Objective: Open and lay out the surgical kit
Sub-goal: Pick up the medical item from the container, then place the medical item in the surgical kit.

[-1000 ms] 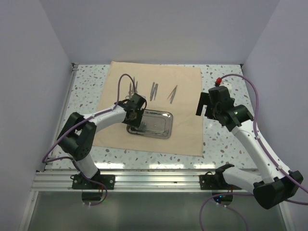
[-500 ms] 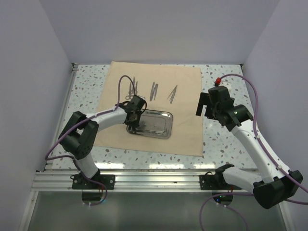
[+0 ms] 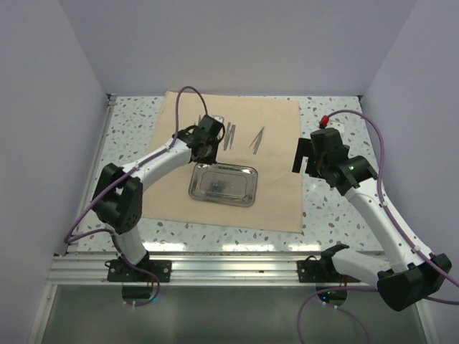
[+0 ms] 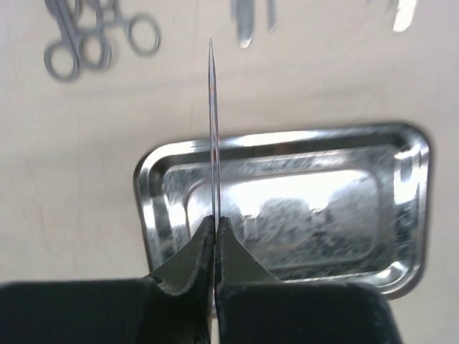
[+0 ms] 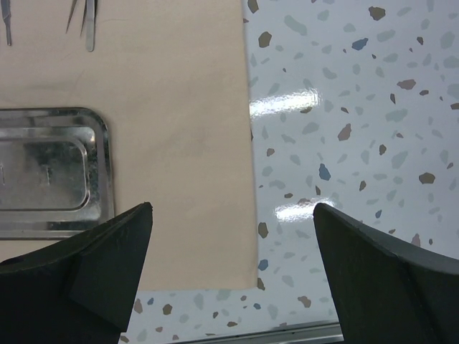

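Note:
The tan cloth wrap (image 3: 280, 197) lies spread flat on the table. The shiny steel tray (image 3: 224, 184) sits on it and looks empty. My left gripper (image 3: 206, 145) hovers just beyond the tray's far edge, shut on a thin metal instrument (image 4: 213, 129) that shows edge-on in the left wrist view, pointing past the tray (image 4: 147, 208). Ring-handled instruments (image 4: 86, 46) lie on the cloth ahead of it. More instruments (image 3: 229, 135) (image 3: 257, 140) lie in a row on the cloth. My right gripper (image 3: 301, 156) hangs open over the cloth's right edge (image 5: 244, 179), holding nothing.
The speckled tabletop (image 3: 330, 215) surrounds the cloth. White walls close in on the left, back and right. A metal rail (image 3: 229, 269) runs along the near edge by the arm bases.
My left gripper shut on a thin instrument in the tray, then lifted it away toward the far side of the cloth. The right arm has not moved.

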### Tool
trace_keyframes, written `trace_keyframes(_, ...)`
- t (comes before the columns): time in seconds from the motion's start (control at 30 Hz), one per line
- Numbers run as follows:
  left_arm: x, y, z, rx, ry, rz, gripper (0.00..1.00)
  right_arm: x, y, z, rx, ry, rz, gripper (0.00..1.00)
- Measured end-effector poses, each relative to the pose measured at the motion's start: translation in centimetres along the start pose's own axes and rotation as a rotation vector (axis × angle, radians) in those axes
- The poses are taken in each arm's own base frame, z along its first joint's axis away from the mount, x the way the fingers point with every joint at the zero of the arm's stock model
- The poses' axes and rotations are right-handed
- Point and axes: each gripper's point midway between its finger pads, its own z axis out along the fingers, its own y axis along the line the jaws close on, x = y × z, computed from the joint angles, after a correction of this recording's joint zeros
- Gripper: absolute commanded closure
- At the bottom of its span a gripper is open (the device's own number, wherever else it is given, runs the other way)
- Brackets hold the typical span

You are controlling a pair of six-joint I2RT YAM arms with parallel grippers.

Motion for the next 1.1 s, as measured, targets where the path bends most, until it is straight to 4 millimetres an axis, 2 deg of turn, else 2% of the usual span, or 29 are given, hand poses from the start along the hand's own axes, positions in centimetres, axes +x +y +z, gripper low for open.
trace_keyframes(0.1,-5.3,-2.0,-1.2,0.064,-0.105,-0.018,1.0,0.0,0.0,0.0,0.0,0.0,0.0,0.02)
trace_keyframes(0.2,-9.2,-4.2,-0.8,0.117,-0.172,-0.027,1.0,0.0,-0.1,0.0,0.002,0.001,0.0,0.01)
trace_keyframes(0.3,-11.9,-6.8,1.8,0.162,-0.192,-0.029,1.0,0.3,-0.2,-0.2,0.007,0.009,-0.003,0.02)
trace_keyframes(0.43,-14.8,-10.5,6.8,0.214,-0.214,-0.038,1.0,0.8,-0.8,-0.7,0.014,0.022,-0.005,0.02)
trace_keyframes(0.53,-15.9,-12.7,10.1,0.256,-0.232,-0.041,1.0,1.1,-1.3,-1.5,0.02,0.022,0.002,0.02)
trace_keyframes(0.57,-16.1,-13.4,11.2,0.271,-0.235,-0.046,0.97,1.2,-1.5,-1.7,0.024,0.022,0.004,0.02)
trace_keyframes(0.67,-15.7,-14.5,13.7,0.3,-0.229,-0.061,0.74,1.5,-2.3,-2.4,0.045,0.02,0.012,0.02)
trace_keyframes(0.77,-14.7,-14.8,14.9,0.311,-0.202,-0.075,0.53,1.7,-3.1,-3.1,0.065,0.017,0.016,0.02)
trace_keyframes(0.83,-14.6,-14.9,14.9,0.314,-0.199,-0.077,0.45,1.8,-3.4,-3.4,0.073,0.013,0.02,0.02)
trace_keyframes(0.97,-15.6,-15.0,14.1,0.324,-0.229,-0.085,0.42,1.9,-3.8,-3.7,0.081,0.003,0.025,0.02)
trace_keyframes(1.03,-16.0,-14.7,13.2,0.32,-0.237,-0.08,0.42,1.9,-3.8,-3.6,0.081,0.004,0.025,0.02)
trace_keyframes(1.1,-16.6,-14.2,11.3,0.315,-0.252,-0.075,0.42,1.8,-3.6,-3.5,0.073,0.001,0.026,0.02)
